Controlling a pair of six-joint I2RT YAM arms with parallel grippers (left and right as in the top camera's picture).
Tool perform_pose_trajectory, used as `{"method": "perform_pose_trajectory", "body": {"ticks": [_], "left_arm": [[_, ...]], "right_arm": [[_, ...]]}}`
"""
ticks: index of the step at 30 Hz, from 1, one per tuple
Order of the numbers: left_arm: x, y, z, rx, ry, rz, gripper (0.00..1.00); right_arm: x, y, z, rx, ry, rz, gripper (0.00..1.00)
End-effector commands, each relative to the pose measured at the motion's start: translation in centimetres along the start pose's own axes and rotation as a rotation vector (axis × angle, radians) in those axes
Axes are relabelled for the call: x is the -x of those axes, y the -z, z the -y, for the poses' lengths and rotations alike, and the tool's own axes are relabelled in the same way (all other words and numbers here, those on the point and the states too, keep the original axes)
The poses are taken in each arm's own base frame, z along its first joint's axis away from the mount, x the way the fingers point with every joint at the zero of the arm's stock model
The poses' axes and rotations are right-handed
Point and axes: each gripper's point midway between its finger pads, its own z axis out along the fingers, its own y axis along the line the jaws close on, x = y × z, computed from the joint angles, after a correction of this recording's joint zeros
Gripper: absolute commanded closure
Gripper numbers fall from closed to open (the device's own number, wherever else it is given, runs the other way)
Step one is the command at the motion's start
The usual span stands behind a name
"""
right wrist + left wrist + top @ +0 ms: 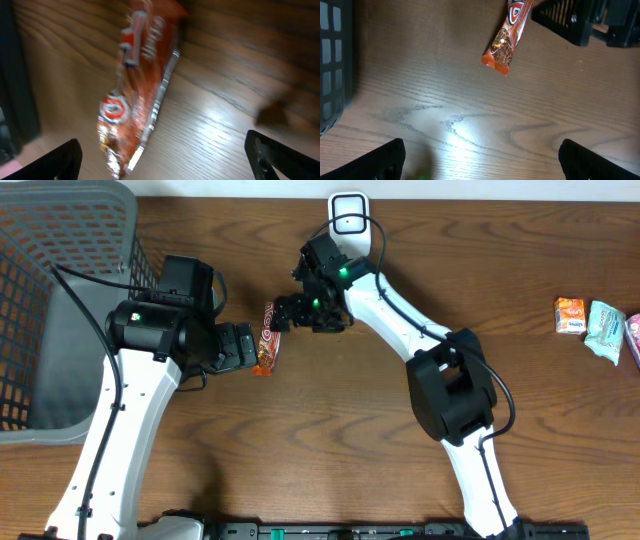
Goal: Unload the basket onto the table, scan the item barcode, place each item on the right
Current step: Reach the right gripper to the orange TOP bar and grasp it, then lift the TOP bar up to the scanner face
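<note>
Both your claws stand wide apart with nothing in them. Your right claw (pixel 162 145) hangs low over the snack bar (pixel 135 95), which lies flat on the counter (pixel 225 125) ahead of its fingertips and toward its left finger; that view is blurred. Your left claw (pixel 480 155) is well above the counter, off to the bar's left, with only bare wood between its fingers and the bar out beyond the tips.

Expect the bar to be light, with a thin, slick, crinkly wrapper that slides on wood and gives under pressure; the filling may well crack. Take it across the narrow width near the middle, not by a crimped end, and squeeze gently. No barcode shows on the upper face, so it is probably underneath.

The white scanner (pixel 348 215) stands at the far edge, behind your right wrist. A dark basket (pixel 40 240) fills the left corner, and three small packets (pixel 595 325) lie close together at the right. The real obstruction is your own right claw, low over the bar.
</note>
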Motion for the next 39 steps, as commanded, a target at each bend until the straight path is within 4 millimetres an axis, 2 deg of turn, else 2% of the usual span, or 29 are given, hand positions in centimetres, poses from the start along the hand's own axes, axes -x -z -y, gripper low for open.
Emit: {"method": "perform_pose_trajectory", "body": {"ticks": [1,5,11,22,24,26,31,39], "left_arm": [[0.0,0.0,-0.1,0.007,0.011,-0.002,0.02],[0.0,0.0,-0.1,0.008,0.012,-0.003,0.02],[0.0,0.0,-0.1,0.007,0.012,-0.003,0.02],[0.0,0.0,-0.1,0.007,0.012,-0.002,0.02],[0.0,0.0,-0.1,0.007,0.012,-0.002,0.02],[0.0,0.0,-0.1,0.007,0.011,-0.002,0.02],[0.0,0.0,-0.1,0.007,0.012,-0.002,0.02],[0.0,0.0,-0.1,0.007,0.011,-0.002,0.02]], "right_arm": [[-0.1,-0.6,-2.3,0.037,-0.049,0.023,0.01],[0.1,-1.6,-3.7,0.048,-0.067,0.059,0.01],[-0.3,-3.0,-3.2,-0.114,-0.073,0.144,0.02],[-1.8,-4.2,-4.4,-0.334,-0.012,0.291,0.21],[-1.8,-4.2,-4.5,-0.334,-0.010,0.292,0.32],[-1.9,-4.2,-4.4,-0.337,-0.011,0.289,0.37],[-1.9,-4.3,-3.1,-0.372,-0.022,0.288,0.37],[-2.1,-5.5,-1.4,-0.377,-0.033,0.290,0.35]]}}
